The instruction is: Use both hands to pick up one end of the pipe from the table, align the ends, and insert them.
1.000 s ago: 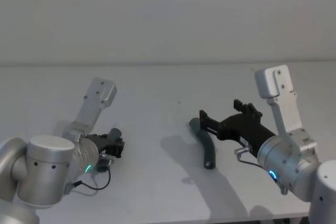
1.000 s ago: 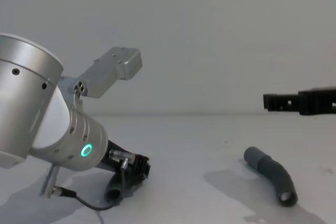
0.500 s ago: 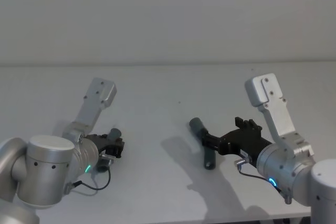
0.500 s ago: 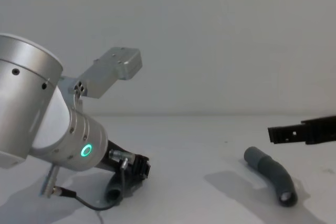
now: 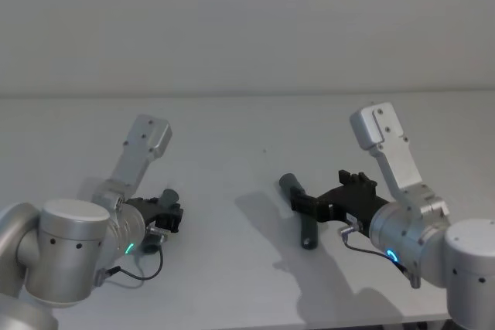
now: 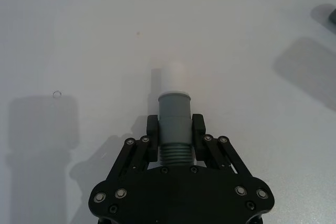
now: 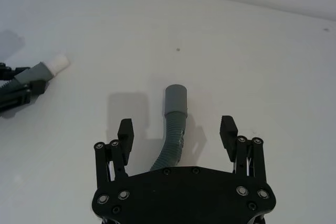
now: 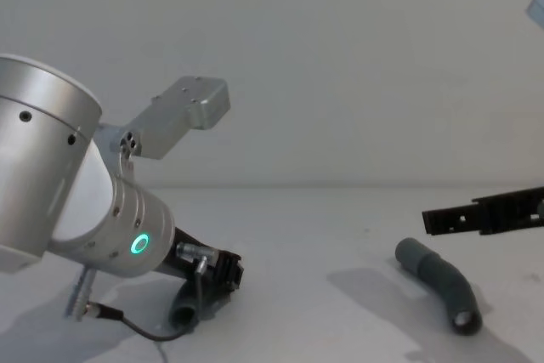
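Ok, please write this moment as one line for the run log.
left gripper: shut on white-tipped piece, low over table | right gripper: open, above socket piece | socket piece: lying on table, ungripped | ends: apart

Tally.
- Hose pieces: two, the tipped hose piece [image 6: 174,109] and the collared hose piece [image 5: 308,229].
- White tip [image 6: 175,78]: one.
- Grey collars [image 7: 175,100]: two.
- Grippers: two, left gripper [image 6: 175,125] and right gripper [image 7: 176,126].
- Silver arms: two, left arm [image 5: 73,249] and right arm [image 5: 418,237].
- Lit rings: two, green ring [image 8: 138,244] and blue ring [image 5: 393,255].
- Table [image 5: 232,129]: one.
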Robot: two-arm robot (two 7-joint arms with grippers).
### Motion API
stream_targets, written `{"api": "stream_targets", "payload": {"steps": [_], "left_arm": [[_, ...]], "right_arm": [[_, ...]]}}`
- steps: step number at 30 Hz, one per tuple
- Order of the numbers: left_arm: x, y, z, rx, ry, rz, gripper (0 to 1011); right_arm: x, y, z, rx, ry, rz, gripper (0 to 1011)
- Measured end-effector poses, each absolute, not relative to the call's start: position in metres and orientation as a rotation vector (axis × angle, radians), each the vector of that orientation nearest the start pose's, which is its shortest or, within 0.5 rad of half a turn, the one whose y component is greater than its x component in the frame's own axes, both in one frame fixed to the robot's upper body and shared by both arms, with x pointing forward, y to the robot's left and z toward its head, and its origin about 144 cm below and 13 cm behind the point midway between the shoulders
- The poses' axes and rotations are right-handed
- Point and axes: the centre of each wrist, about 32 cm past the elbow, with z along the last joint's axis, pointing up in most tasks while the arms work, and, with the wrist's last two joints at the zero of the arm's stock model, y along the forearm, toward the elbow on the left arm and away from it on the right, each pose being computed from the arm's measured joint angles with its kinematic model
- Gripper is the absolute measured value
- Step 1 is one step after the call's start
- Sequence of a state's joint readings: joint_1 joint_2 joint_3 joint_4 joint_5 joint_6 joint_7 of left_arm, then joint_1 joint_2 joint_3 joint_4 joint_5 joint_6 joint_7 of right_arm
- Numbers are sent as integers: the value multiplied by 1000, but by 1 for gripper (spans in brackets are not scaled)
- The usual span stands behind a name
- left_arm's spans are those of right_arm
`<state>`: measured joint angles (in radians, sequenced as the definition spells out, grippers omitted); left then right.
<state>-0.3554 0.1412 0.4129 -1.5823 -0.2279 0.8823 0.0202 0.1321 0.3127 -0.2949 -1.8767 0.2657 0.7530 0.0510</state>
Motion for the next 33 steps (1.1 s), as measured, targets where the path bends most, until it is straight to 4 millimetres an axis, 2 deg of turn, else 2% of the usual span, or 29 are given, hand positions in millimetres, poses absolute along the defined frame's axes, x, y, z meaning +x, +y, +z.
{"api": "stream_targets", "payload": {"steps": [11, 33], "left_arm": [[520, 139, 1246, 562, 304, 1152, 339], [520, 139, 1246, 562, 304, 1152, 339]], "right_arm": [[475, -203, 1256, -435, 226, -1134, 1000], [488, -207, 1248, -518, 276, -1075, 1000]]}}
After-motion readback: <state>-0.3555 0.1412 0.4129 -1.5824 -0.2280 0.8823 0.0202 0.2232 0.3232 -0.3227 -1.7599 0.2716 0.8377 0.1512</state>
